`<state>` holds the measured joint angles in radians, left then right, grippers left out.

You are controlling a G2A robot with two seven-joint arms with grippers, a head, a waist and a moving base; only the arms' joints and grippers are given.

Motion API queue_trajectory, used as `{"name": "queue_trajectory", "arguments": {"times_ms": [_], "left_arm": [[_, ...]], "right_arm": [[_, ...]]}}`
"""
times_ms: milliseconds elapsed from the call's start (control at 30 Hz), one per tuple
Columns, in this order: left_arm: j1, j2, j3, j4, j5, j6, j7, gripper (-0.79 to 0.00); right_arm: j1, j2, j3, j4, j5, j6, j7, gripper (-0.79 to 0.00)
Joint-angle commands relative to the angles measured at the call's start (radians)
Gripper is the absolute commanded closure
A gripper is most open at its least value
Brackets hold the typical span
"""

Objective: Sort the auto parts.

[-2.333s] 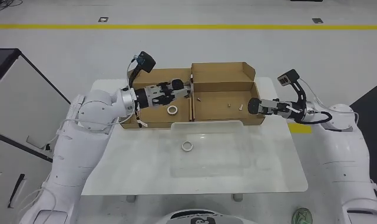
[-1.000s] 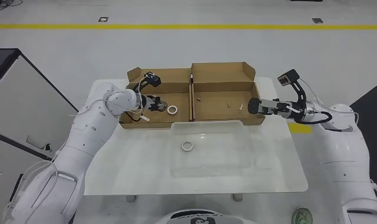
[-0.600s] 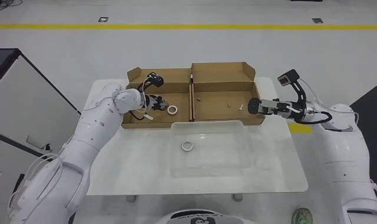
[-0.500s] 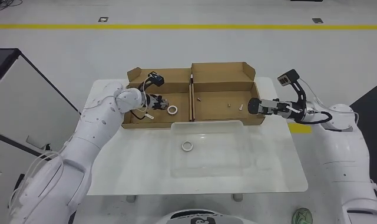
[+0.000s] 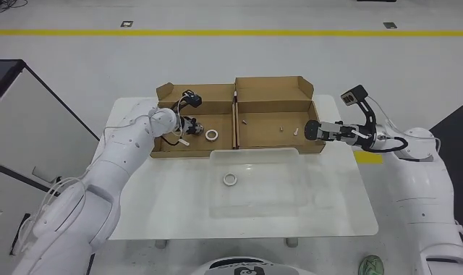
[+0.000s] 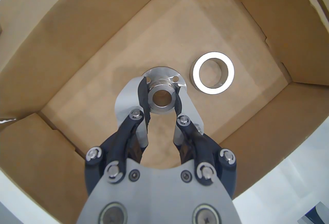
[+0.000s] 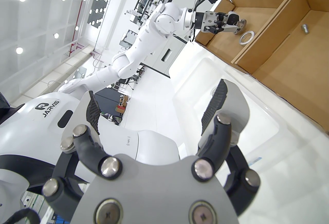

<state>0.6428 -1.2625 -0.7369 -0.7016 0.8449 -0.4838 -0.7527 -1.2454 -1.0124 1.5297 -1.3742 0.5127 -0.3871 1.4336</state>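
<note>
The left gripper (image 6: 160,98), angled in from the left, clamps a smooth flanged steel hub (image 6: 160,74) inside the left cardboard box (image 6: 77,29), just beside a polished ring (image 6: 196,73). The right gripper (image 7: 155,96) hovers wide open beside the right box (image 5: 275,101).

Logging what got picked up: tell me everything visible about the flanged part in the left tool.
The flanged part is bright bare metal: a short hollow hub on a round flange with small holes. The left tool grips the hub, bore facing the wrist camera, inside the cardboard box, beside a loose ring.
</note>
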Motion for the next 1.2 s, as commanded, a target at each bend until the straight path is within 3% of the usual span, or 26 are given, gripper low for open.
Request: {"name": "queue_trajectory", "arguments": {"times_ms": [0,67,100,133,200,233,267,300,333,600,800,967,1167], "left_arm": [[-0.007,-0.006,0.006,0.017,-0.001,-0.004,0.002,-0.046],[-0.013,-0.012,0.011,0.033,-0.003,-0.005,0.002,-0.2],[-0.015,-0.015,0.012,0.041,-0.007,-0.008,0.004,-0.237],[-0.018,-0.018,0.014,0.047,-0.007,-0.01,0.004,-0.336],[-0.023,-0.022,0.016,0.06,-0.011,-0.014,0.007,-0.428],[-0.025,-0.024,0.017,0.066,-0.011,-0.016,0.009,-0.573],[-0.028,-0.026,0.018,0.071,-0.01,-0.018,0.01,-0.6],[-0.03,-0.028,0.018,0.075,-0.013,-0.021,0.014,-0.739],[-0.032,-0.029,0.018,0.08,-0.014,-0.023,0.015,-0.785],[-0.047,-0.028,-0.003,0.074,-0.033,-0.043,0.023,-0.785],[-0.045,0.001,-0.068,-0.02,-0.06,-0.06,0.05,-0.785],[0.009,0.041,-0.144,-0.211,-0.086,-0.072,0.008,-0.785],[0.155,0.095,-0.253,-0.57,-0.141,-0.046,-0.121,-0.785]], "right_arm": [[0.0,0.0,0.0,0.0,0.0,0.0,0.0,-0.785],[0.0,0.0,0.0,0.0,0.0,0.0,0.0,-0.785],[0.0,0.0,0.0,0.0,0.0,0.0,0.0,-0.785],[0.0,0.0,0.0,0.0,0.0,0.0,0.0,-0.785],[0.0,0.0,0.0,0.0,0.0,0.0,0.0,-0.785],[0.0,0.0,0.0,0.0,0.0,0.0,0.0,-0.785],[0.0,0.0,0.0,0.0,0.0,0.0,0.0,-0.785],[0.0,0.0,0.0,0.0,0.0,0.0,0.0,-0.785],[0.0,0.0,0.0,0.0,0.0,0.0,0.0,-0.785],[0.0,0.0,0.0,0.0,0.0,0.0,0.0,-0.785],[0.0,0.0,0.0,0.0,0.0,0.0,0.0,-0.785],[0.0,0.0,0.0,0.0,0.0,0.0,0.0,-0.785],[0.0,0.0,0.0,0.0,0.0,0.0,0.0,-0.785]]}}
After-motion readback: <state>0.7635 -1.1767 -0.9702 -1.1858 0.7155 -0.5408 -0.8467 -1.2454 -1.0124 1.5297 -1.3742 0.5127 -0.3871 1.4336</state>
